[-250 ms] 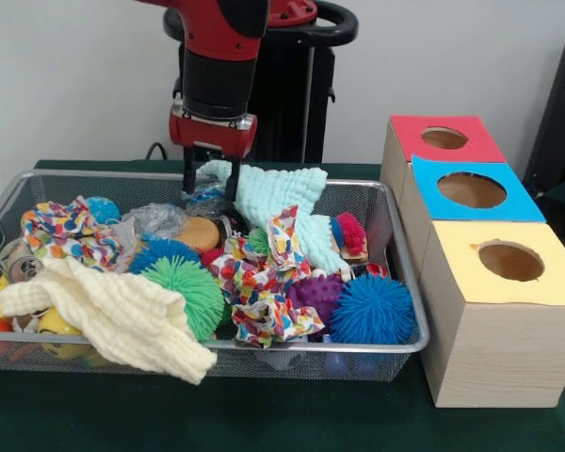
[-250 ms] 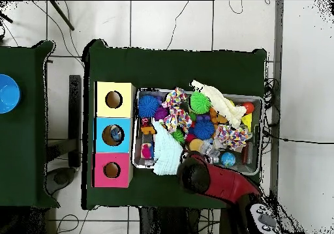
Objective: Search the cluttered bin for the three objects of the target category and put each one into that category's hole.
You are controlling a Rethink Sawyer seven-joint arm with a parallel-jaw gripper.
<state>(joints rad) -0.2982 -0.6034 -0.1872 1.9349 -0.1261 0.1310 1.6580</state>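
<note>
A wire bin (image 1: 264, 347) holds a jumble: spiky balls in blue (image 1: 372, 309), green (image 1: 186, 292) and purple (image 1: 315, 292), a cream knitted cloth (image 1: 113, 315), a mint knitted cloth (image 1: 282, 193) and a dotted cloth (image 1: 264, 273). My gripper (image 1: 210, 185) reaches down at the bin's back edge, open, its fingers astride a crinkly bluish wrapper (image 1: 207, 200) next to the mint cloth. To the right stand three boxes with a red hole (image 1: 444, 137), a blue hole (image 1: 471, 189) and a yellow hole (image 1: 510, 260). In the overhead view my arm (image 2: 196, 173) hides the gripper.
Also in the bin: a tan disc (image 1: 200, 234), a clear plastic bag (image 1: 155, 218), a red bristly thing (image 1: 351, 233), a light blue ball (image 1: 102, 209), a metal can (image 1: 19, 264). Something lies inside the blue box (image 2: 116, 135). A blue bowl (image 2: 8, 93) sits on another table.
</note>
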